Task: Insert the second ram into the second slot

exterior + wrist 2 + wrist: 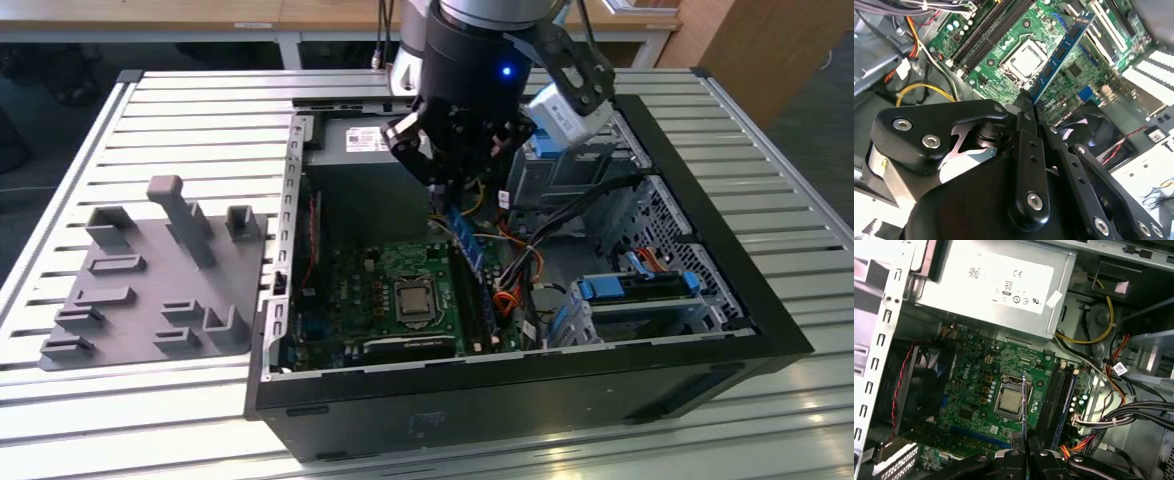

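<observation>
Firmly pressed together on one short end of the second ram (1059, 55), the gripper (1028, 102) holds the blue stick out beyond its fingertips, inside the open computer case (534, 400). The stick's long axis runs straight on from the fingers, pointing away from the gripper and down toward the green motherboard (1004, 45).

In the exterior view the gripper (447, 180) hangs over the middle of the case. The second ram (463, 238) drops from it at a steep angle, its lower end close above the board, just beside the memory slots (487, 300). Whether that end touches anything I cannot tell.

The second wrist view alone shows the stick's broad face, with dark chips in a row along the blue board. It crosses beside the processor socket (1026, 60).

In the first wrist view the same stick (1024, 410) is seen edge-on, a thin line rising from the gripper (1024, 456) across the edge of the processor socket (1010, 401). This view also takes in the memory slots (1054, 400), which lie parallel to that line and just beside it, a blue strip (1070, 402) along their outer side, and the power supply (994, 285).

The exterior view adds a grey fixture block (147, 290) on the slatted table (200, 100), on the exterior view's left of the case.
</observation>
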Action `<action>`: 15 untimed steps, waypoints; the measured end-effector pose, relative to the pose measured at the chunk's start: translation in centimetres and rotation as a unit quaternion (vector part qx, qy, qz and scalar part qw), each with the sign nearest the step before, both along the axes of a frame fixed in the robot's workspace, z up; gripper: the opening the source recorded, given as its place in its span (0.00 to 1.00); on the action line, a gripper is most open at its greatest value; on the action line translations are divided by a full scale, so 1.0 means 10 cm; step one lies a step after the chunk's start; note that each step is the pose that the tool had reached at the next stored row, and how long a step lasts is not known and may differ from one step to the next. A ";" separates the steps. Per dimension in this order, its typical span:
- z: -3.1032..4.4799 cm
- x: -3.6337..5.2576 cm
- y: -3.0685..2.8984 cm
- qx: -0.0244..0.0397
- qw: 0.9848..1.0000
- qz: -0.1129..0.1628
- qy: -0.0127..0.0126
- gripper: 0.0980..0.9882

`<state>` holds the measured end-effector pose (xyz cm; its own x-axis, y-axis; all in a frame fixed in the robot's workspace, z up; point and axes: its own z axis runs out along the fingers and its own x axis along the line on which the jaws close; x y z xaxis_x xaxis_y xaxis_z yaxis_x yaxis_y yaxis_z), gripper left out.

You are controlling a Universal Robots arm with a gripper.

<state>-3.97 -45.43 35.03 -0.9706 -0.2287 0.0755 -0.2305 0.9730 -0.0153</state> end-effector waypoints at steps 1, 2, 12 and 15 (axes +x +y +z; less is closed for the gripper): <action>-0.004 0.000 0.000 0.000 1.000 -0.009 0.000 0.04; -0.007 0.000 0.000 -0.001 1.000 -0.018 0.000 0.04; -0.071 -0.001 0.011 -0.004 0.998 -0.067 -0.006 0.04; -0.089 -0.001 0.012 -0.003 0.997 -0.074 -0.013 0.04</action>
<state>-3.98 -45.31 34.14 -0.9953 -0.0824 0.0514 -0.0837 0.9962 -0.0255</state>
